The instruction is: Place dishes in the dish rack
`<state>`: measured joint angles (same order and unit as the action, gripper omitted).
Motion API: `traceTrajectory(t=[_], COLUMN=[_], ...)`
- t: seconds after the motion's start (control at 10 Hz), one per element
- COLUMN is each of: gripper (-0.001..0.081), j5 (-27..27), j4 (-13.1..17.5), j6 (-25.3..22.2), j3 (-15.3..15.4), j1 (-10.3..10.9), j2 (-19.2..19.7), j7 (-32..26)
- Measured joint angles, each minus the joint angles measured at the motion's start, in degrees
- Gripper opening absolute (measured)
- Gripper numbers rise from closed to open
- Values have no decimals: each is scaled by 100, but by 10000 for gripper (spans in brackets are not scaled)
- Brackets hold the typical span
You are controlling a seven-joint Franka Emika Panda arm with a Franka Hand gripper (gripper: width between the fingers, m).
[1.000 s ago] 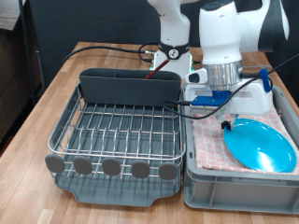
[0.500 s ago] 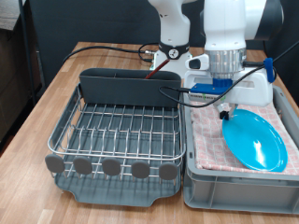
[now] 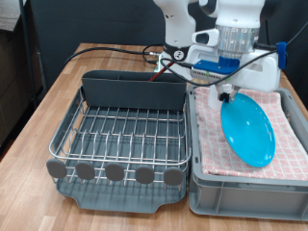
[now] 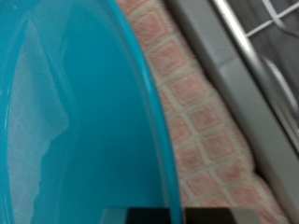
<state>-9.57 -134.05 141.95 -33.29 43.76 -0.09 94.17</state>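
My gripper [image 3: 229, 94] is shut on the rim of the light-blue plate [image 3: 247, 132] and holds it tilted on edge above the pink checked cloth [image 3: 289, 120] in the grey bin. In the wrist view the plate [image 4: 65, 121] fills most of the picture, with the cloth [image 4: 201, 112] beside it. The silver wire dish rack [image 3: 125, 135] on its dark grey tray stands to the exterior view's left of the bin. A dark-brown wooden spoon handle [image 3: 154, 79] leans in the grey utensil trough [image 3: 130, 89]. The white cup is not in view.
The grey bin [image 3: 241, 183] sits at the exterior view's right on the wooden table [image 3: 48, 106]. Black cables [image 3: 115, 50] run behind the rack. The robot's white base [image 3: 178, 38] stands at the back.
The gripper has risen with the plate; the plate has tipped from a gentler tilt to standing steeply on edge.
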Motion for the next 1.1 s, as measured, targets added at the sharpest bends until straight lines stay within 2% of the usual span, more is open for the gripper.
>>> traceTrajectory(t=[0.1,0.2,0.3,0.4,0.5,0.7,0.8,0.9,1.1], gripper=[21,21,21,21,21,21,21,21,21], j5=[-345,-546,-662,-638,-777,-1417,-1732,-2143,-3046], j4=[143,263,291,288,320,576,674,719,716], j6=[-577,-933,-1140,-1117,-1406,-2553,-2966,-3197,-3277], j3=[-4,-10,-4,-4,4,45,55,58,-6], j1=[-18,-49,-79,-74,-75,-93,-100,-120,-225], j2=[-178,-332,-461,-442,-437,-572,-698,-838,-1100], j7=[98,108,108,108,137,407,431,340,-502])
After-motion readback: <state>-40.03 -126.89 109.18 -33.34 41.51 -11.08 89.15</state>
